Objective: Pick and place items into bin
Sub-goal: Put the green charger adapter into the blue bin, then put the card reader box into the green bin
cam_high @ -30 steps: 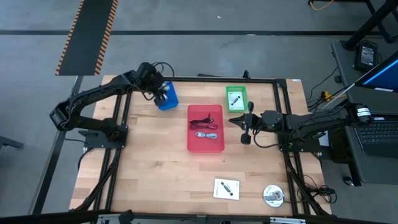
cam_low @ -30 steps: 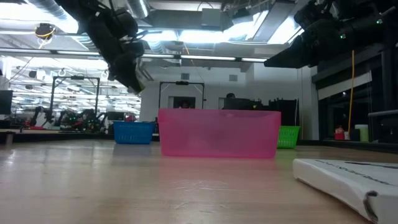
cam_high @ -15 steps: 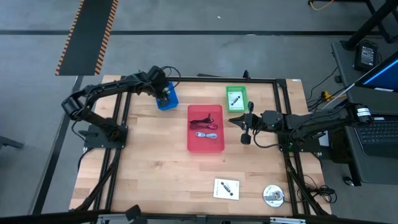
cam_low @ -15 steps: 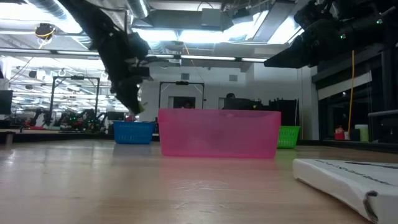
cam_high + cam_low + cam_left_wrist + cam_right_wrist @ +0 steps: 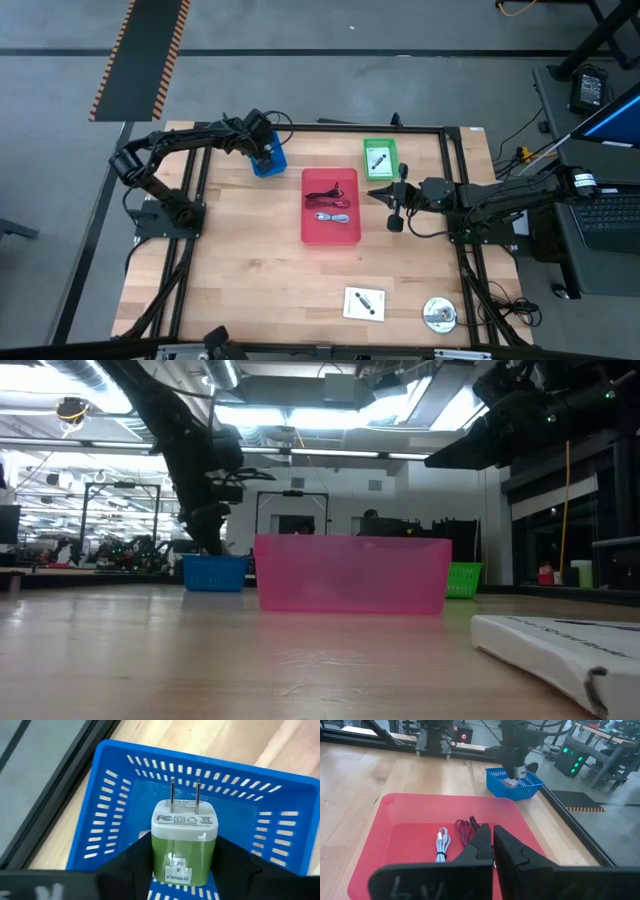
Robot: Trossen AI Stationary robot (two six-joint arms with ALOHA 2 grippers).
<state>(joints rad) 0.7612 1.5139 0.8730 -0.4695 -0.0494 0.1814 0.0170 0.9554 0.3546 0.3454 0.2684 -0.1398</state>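
My left gripper [image 5: 184, 848] [image 5: 262, 151] [image 5: 208, 540] hangs over the blue basket [image 5: 116, 795] [image 5: 273, 164] [image 5: 214, 572] at the table's far left, shut on a white-green charger plug [image 5: 184, 832]. My right gripper [image 5: 492, 838] [image 5: 377, 196] is shut on nothing, hovering just right of the red tray [image 5: 331, 232] [image 5: 385, 820]. A reddish cable [image 5: 327, 191] [image 5: 465, 831] and a pale coiled cable [image 5: 332, 215] [image 5: 441, 845] lie in that tray. A white card with a black part [image 5: 363, 303] and a silver disc [image 5: 438, 314] rest flat near the table's near edge. My left gripper pinches the charger's green body [image 5: 161, 856] between its two fingers, one on each side. The fingers come from above, pointing down. The white end with the two metal prongs [image 5: 185, 790] faces the wrist camera, and the charger is lifted clear.
The green tray [image 5: 379, 157] at the far edge holds a pen-like item. A small pale item [image 5: 510, 783] lies in the blue basket. Black frame rails [image 5: 196, 190] run along the table's sides. Bare wood stretches across the table's near left.
My left gripper has come down toward the blue basket with the charger still held, and its arm has swung in behind it. The right arm has kept still.
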